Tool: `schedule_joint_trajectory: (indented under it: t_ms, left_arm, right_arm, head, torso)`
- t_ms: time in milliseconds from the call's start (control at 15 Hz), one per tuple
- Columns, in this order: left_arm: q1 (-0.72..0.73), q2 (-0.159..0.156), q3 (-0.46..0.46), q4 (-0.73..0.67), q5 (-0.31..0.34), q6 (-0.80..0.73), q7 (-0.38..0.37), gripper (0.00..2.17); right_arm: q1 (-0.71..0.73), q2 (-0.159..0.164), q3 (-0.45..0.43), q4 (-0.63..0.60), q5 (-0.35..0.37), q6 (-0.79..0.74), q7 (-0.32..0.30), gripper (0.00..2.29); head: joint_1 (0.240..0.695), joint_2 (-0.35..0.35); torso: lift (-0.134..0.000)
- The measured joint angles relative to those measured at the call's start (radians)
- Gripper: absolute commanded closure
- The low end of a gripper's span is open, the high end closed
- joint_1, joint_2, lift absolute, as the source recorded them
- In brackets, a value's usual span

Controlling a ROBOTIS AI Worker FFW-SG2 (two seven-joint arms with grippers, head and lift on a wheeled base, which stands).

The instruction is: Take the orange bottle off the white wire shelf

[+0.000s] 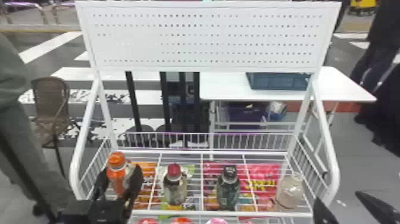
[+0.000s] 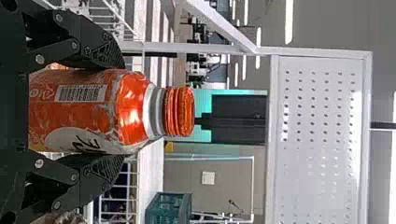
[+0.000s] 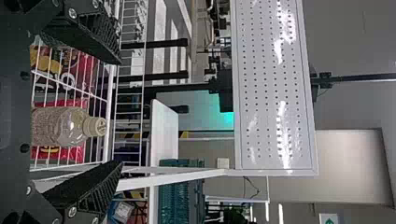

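At the left end of the white wire shelf (image 1: 220,213), the orange bottle (image 1: 116,175) stands upright between the fingers of my left gripper (image 1: 121,184). In the left wrist view my left gripper (image 2: 116,112) has a finger pressed on each side of the orange bottle (image 2: 130,109), below its cap. My right gripper (image 1: 342,205) is off the shelf's right front corner, its fingers wide apart. In the right wrist view, the right gripper (image 3: 120,114) is open, with nothing gripped; a clear bottle stands beyond its fingers.
A red-capped bottle (image 1: 175,186), a dark-capped bottle (image 1: 228,189) and a pale bottle (image 1: 290,190) stand along the shelf to the right. Colourful packs (image 1: 265,178) lie below the wires. White side bars (image 1: 78,166) and a perforated panel (image 1: 205,38) frame the rack.
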Motion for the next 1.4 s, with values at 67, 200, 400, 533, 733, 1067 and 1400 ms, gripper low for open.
schedule_joint_trajectory:
  t_ms: [67, 200, 400, 533, 733, 1067, 1400]
  left_arm:
    - [0.029, 0.004, 0.008, -0.057, -0.009, 0.035, 0.0, 0.54]
    - [0.1, 0.013, 0.037, -0.187, -0.032, 0.121, -0.009, 0.54]
    - [0.211, 0.006, 0.093, -0.356, -0.056, 0.198, -0.006, 0.54]
    - [0.279, 0.001, 0.117, -0.447, -0.065, 0.225, -0.001, 0.54]
    - [0.358, -0.017, 0.147, -0.535, -0.091, 0.259, 0.003, 0.54]
    - [0.495, -0.043, 0.202, -0.645, -0.117, 0.262, -0.012, 0.54]
    - [0.534, -0.046, 0.199, -0.667, -0.135, 0.245, -0.012, 0.54]
  right_arm:
    - [0.001, 0.0, 0.0, -0.001, 0.0, 0.0, 0.0, 0.14]
    - [0.002, -0.002, 0.002, -0.002, 0.0, 0.0, 0.0, 0.14]
    - [0.004, -0.004, 0.002, -0.003, 0.0, 0.0, 0.0, 0.14]
    - [0.004, -0.006, 0.002, -0.003, -0.002, 0.0, 0.001, 0.14]
    - [0.004, -0.008, 0.003, -0.003, -0.005, 0.0, 0.001, 0.14]
    - [0.003, -0.009, 0.002, 0.0, -0.013, 0.002, 0.003, 0.14]
    - [-0.002, -0.007, 0.002, 0.003, -0.012, 0.003, 0.003, 0.14]
  head:
    - [0.499, 0.0]
    - [0.499, 0.0]
    - [0.499, 0.0]
    - [0.499, 0.0]
    - [0.499, 0.0]
    - [0.499, 0.0]
    - [0.499, 0.0]
  torso:
    - [0.0]
    - [0.0]
    - [0.0]
    - [0.0]
    - [0.0]
    - [0.0]
    - [0.0]
